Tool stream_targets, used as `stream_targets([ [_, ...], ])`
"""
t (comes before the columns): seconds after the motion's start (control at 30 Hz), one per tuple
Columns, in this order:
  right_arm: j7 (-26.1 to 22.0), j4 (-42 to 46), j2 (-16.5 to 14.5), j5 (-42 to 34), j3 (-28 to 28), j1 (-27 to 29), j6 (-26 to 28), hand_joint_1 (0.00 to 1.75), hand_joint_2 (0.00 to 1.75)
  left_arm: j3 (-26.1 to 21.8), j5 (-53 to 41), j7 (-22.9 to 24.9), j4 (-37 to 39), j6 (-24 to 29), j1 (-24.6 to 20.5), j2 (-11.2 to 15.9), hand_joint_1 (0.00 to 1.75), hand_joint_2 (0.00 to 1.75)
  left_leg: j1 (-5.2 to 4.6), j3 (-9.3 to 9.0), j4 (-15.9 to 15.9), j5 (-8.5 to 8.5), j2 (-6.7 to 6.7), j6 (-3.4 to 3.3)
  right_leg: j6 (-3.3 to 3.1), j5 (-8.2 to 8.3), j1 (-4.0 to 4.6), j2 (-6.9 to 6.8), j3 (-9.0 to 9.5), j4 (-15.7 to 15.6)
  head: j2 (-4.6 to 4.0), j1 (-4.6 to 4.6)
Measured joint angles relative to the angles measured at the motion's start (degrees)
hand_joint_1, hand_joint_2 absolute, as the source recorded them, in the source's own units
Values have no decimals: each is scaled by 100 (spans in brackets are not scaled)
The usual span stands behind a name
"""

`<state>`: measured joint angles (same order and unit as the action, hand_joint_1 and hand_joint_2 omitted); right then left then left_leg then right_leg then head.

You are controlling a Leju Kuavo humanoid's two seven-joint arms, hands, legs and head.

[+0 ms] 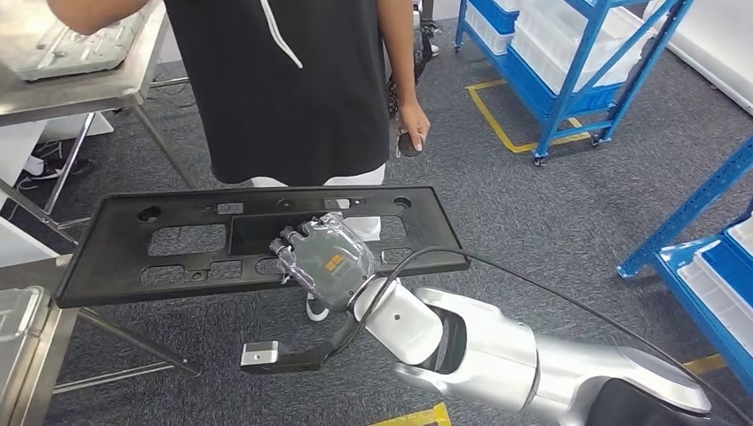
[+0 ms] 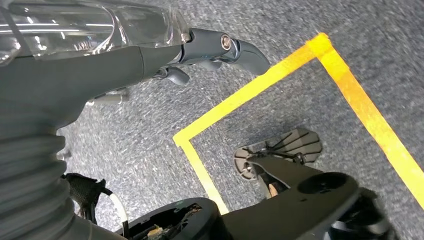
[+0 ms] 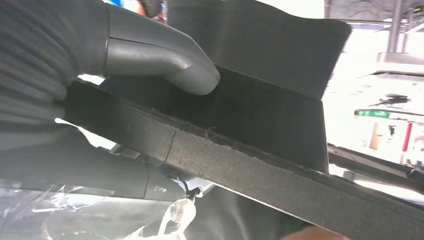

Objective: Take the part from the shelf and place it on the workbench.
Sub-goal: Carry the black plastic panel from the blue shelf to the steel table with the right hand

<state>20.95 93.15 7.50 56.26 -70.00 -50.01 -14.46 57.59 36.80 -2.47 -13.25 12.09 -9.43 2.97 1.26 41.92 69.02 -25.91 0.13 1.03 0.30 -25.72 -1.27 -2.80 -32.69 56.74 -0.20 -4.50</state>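
The right robot hand (image 1: 327, 263) grips the part (image 1: 178, 240), a long, flat black panel with cut-outs, at the middle of its near edge. The silver right arm (image 1: 497, 351) reaches forward and to the left from the lower right of the head view, the wrist bent so that the plastic-wrapped back of the robot hand lies on top of the panel. In the right wrist view the grey thumb (image 3: 165, 57) presses on one face of the panel (image 3: 260, 150) and the darker fingers (image 3: 125, 177) close against the other face, so the edge is clamped between them. The panel is held roughly level in the air, stretching well out to both sides of the robot hand. Its far edge lies just in front of a person (image 1: 293, 80) in a black top. Its left end hangs near a steel worktop (image 1: 27, 328) at the lower left, though I cannot tell whether they touch. Another worktop (image 1: 98, 84) stands beyond the panel's left end, and blue shelves (image 1: 577, 62) stand well off to the right of the panel.

The left robot hand (image 2: 190, 55) hangs over grey carpet (image 2: 310, 20) marked with yellow tape (image 2: 350, 95); its fingers are loosely curled but apart and hold nothing.
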Motion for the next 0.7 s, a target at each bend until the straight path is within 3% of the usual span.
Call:
stream_targets([
  [0.07,0,4,-2,0,2,-6,-1,175,175,0,-15,0,0,0,-12,1,0,175,-29,-455,-873,354,208,-37,53,-50,11,-114,66,0,0,0],
  [0.13,0,11,-3,0,3,-13,-1,175,175,0,-33,-1,0,0,-32,1,0,175,-83,-683,-1321,468,335,-118,115,-93,39,-215,110,-10,0,8],
  [0.2,-1,21,-8,-4,4,-18,-1,175,175,0,-47,-2,0,0,-31,0,0,175,-113,-682,-1360,457,234,-195,177,-112,53,-315,146,-47,0,17],
  [0.27,2,31,-9,-23,8,-18,0,175,175,0,-55,-2,0,0,-10,-1,0,175,-93,-717,-1407,480,108,-273,233,-210,33,-198,149,36,0,26],
  [0.3,4,34,-7,-32,11,-17,1,175,175,0,-56,-1,0,0,-10,-1,0,175,-78,-741,-1431,490,49,-317,246,-339,22,-64,64,246,0,35],
  [0.37,7,37,4,-43,14,0,3,175,175,-1,-56,-1,0,2,-26,-1,0,175,-66,-765,-1444,487,-75,-379,248,-691,15,200,-330,1022,0,49],
  [0.4,8,37,13,-45,14,16,4,175,175,-2,-54,-1,0,3,-34,0,0,175,-69,-770,-1444,482,-147,-394,249,-817,19,249,-564,1426,0,55],
  [0.43,10,37,22,-48,14,30,4,175,175,-2,-53,-1,0,3,-32,0,0,175,-71,-776,-1443,475,-223,-400,253,-838,22,269,-734,1671,0,55],
  [0.47,13,37,31,-51,13,40,4,175,175,-2,-51,0,0,2,-24,0,0,175,-71,-786,-1441,468,-299,-402,255,-745,21,277,-803,1697,0,55],
  [0.5,16,37,36,-54,13,45,4,175,175,-2,-50,0,0,0,-14,-1,0,175,-67,-801,-1438,459,-374,-396,256,-545,15,287,-745,1467,0,55],
  [0.57,21,37,43,-57,14,44,5,175,175,-1,-50,0,0,0,-7,-1,0,175,-65,-824,-1416,426,-519,-357,247,-73,-9,435,-420,623,0,58],
  [0.6,25,38,44,-57,14,43,6,175,175,-1,-50,0,0,0,-10,-1,0,175,-69,-823,-1401,407,-585,-326,237,77,-24,520,-277,275,0,56],
  [0.67,31,39,45,-56,14,42,6,175,175,-2,-51,0,0,0,-4,0,0,175,-64,-799,-1387,382,-681,-256,200,144,-15,611,-161,-7,0,51],
  [0.7,34,40,43,-52,15,40,7,175,175,-2,-52,0,0,0,9,3,0,175,-48,-789,-1395,378,-721,-219,166,145,-9,558,-153,-14,0,48],
])
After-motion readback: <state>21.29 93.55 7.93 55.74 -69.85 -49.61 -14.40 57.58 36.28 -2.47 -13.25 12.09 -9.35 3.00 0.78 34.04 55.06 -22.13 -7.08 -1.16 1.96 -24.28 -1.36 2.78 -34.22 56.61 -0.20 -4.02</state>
